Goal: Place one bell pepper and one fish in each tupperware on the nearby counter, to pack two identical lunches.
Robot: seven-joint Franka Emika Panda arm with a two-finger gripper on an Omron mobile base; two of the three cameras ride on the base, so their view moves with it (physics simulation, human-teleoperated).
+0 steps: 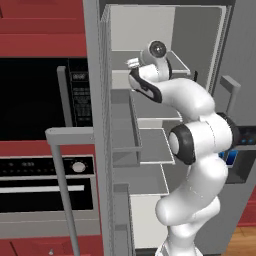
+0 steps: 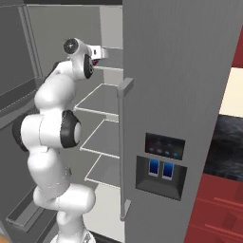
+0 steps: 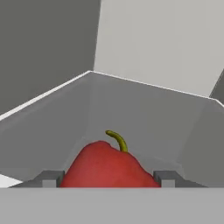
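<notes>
A glossy red bell pepper (image 3: 105, 165) with a curled green stem sits on a grey fridge shelf, filling the gap between my two finger tips. My gripper (image 3: 109, 179) has its jaws against both sides of the pepper. In the left base view the gripper (image 1: 132, 64) reaches into the upper part of the open fridge. In the right base view a sliver of red pepper (image 2: 96, 61) shows under the gripper (image 2: 100, 52). The black marbled counter (image 2: 228, 144) lies at the far right. The fish and the tupperware are out of view.
The fridge's shut right door (image 2: 180, 95) with its blue dispenser panel (image 2: 159, 168) stands close beside the arm. The open left door (image 1: 97, 125) and a wall oven (image 1: 45, 175) are on the other side. Several see-through shelves (image 2: 102, 102) hang below the hand.
</notes>
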